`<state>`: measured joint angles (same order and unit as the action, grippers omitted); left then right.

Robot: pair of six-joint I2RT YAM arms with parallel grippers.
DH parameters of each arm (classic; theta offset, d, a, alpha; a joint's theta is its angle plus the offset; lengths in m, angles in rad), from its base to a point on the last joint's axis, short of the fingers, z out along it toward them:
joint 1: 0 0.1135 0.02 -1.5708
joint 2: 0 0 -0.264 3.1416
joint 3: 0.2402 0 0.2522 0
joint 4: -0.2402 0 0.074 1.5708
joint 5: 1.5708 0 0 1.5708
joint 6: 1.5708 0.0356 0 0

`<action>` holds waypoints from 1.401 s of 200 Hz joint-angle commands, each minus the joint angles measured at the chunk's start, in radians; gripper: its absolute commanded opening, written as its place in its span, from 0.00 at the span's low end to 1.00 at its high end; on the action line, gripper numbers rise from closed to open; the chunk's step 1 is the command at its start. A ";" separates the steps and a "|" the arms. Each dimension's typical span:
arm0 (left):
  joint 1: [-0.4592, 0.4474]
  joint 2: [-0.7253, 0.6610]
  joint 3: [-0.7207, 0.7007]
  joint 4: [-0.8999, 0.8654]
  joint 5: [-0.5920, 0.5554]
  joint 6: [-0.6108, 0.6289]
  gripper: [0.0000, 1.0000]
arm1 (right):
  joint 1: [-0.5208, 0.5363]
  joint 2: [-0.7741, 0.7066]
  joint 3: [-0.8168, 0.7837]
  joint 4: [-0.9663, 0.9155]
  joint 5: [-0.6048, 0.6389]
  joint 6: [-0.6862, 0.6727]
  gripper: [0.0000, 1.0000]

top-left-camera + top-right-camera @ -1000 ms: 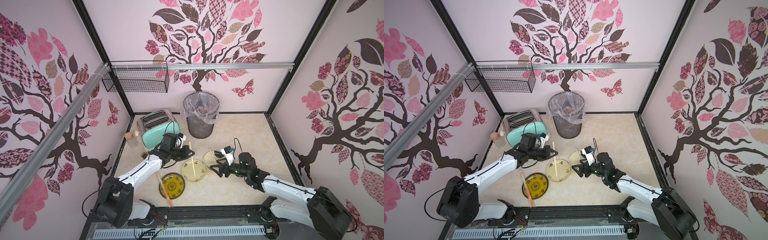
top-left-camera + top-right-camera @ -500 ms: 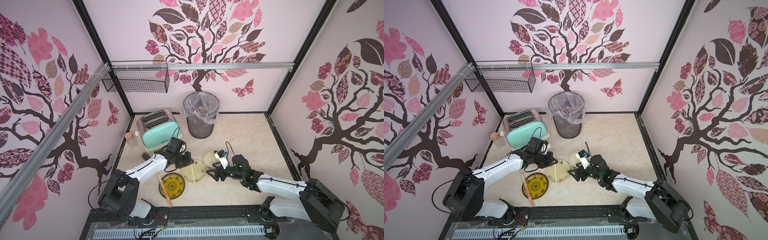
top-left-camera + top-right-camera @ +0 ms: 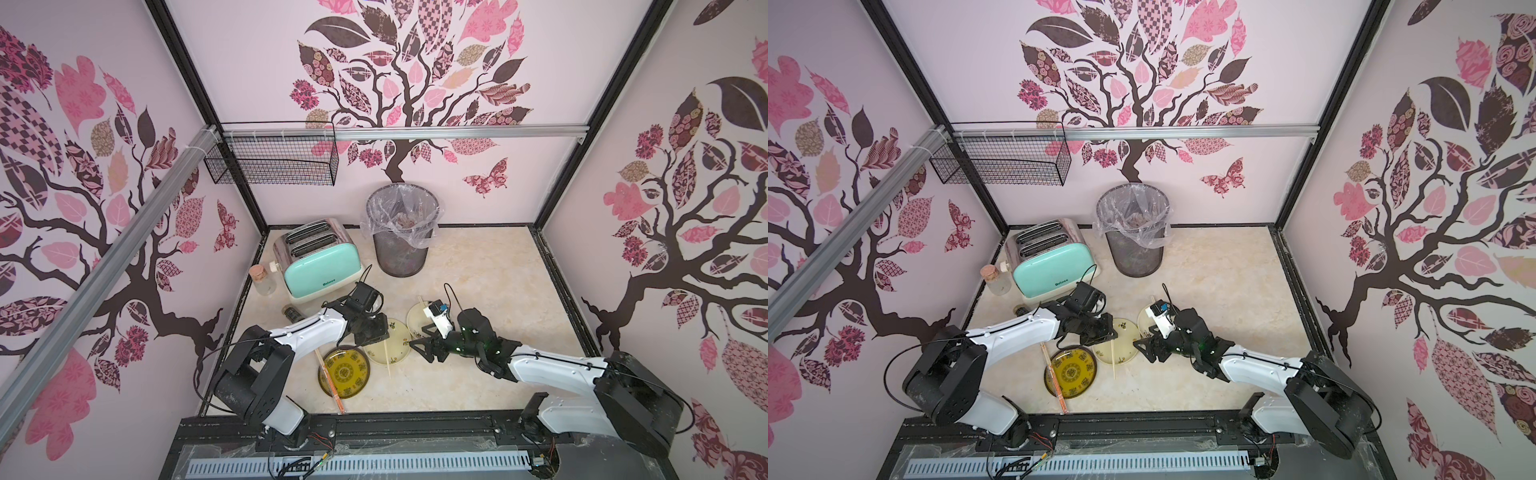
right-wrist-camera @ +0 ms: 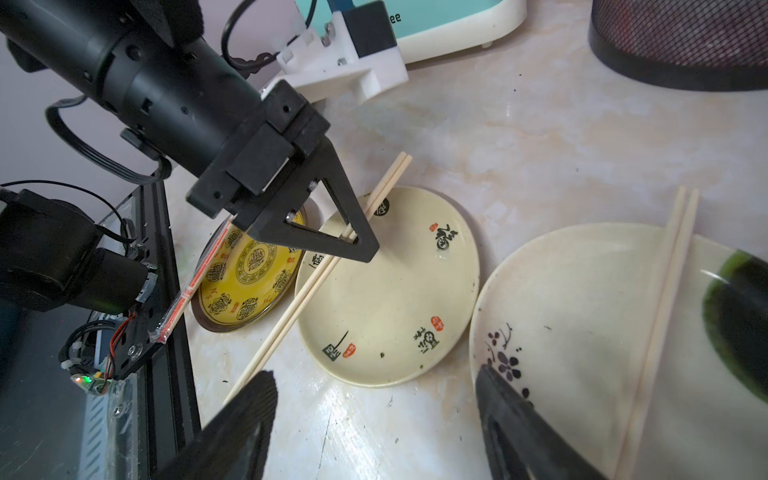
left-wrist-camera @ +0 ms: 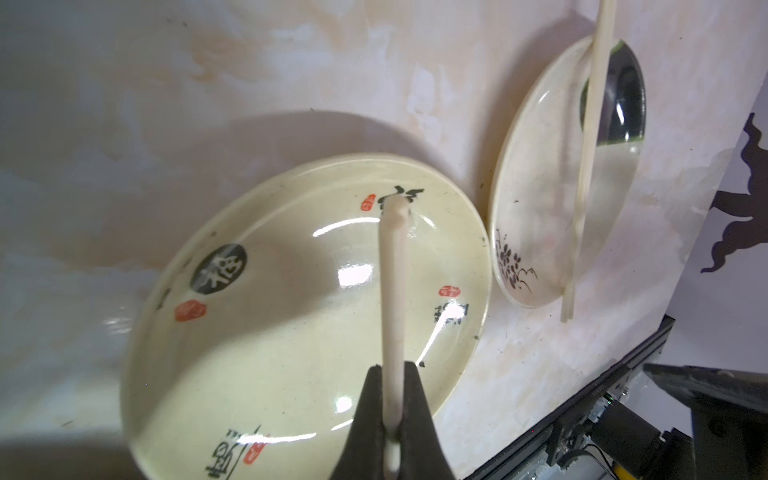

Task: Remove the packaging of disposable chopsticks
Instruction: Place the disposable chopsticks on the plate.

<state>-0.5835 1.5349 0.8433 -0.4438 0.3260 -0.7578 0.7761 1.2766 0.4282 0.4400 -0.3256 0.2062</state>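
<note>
Two pairs (image 4: 660,316) are bare: the left gripper (image 5: 392,372) pinches one on the cream plate (image 3: 397,353), likely to lay it down, the right gripper (image 3: 419,351) hovers spread at 3 o'clock, and the last full sleeve (image 3: 330,384) crosses the yellow plate (image 3: 353,380) at 8 o'clock.

Readable markings in the scene.
Cream plate (image 5: 270,353): white 福 in a dark disc (image 5: 219,269) at its upper-left edge in the left wrist view; toaster (image 3: 320,270) brand word unreadable.

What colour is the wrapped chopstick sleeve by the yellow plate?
Orange-red tinted sleeve, clearest in the right wrist view.
</note>
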 commanded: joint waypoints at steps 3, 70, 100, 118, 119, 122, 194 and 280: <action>-0.011 0.004 0.016 -0.029 -0.058 -0.013 0.00 | 0.021 0.021 0.043 -0.040 0.033 -0.032 0.78; -0.043 0.073 0.127 -0.175 -0.170 0.018 0.00 | 0.025 0.046 0.060 -0.070 0.078 -0.044 0.78; -0.056 0.114 0.179 -0.224 -0.202 0.018 0.00 | 0.025 0.045 0.061 -0.072 0.085 -0.044 0.78; -0.064 0.137 0.205 -0.255 -0.216 0.016 0.00 | 0.025 0.046 0.061 -0.079 0.109 -0.045 0.78; -0.065 0.139 0.206 -0.257 -0.217 0.016 0.00 | 0.025 0.046 0.061 -0.079 0.111 -0.045 0.78; -0.067 0.143 0.211 -0.261 -0.220 0.018 0.00 | 0.025 0.046 0.063 -0.080 0.113 -0.046 0.78; -0.087 0.199 0.261 -0.297 -0.251 0.015 0.00 | 0.026 0.055 0.064 -0.071 0.039 -0.051 0.77; -0.101 0.242 0.291 -0.304 -0.263 0.003 0.00 | 0.026 0.057 0.068 -0.073 0.032 -0.051 0.77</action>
<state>-0.6773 1.7592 1.1110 -0.7364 0.0792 -0.7536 0.7975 1.3354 0.4595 0.3706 -0.2848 0.1631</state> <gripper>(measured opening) 0.062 0.773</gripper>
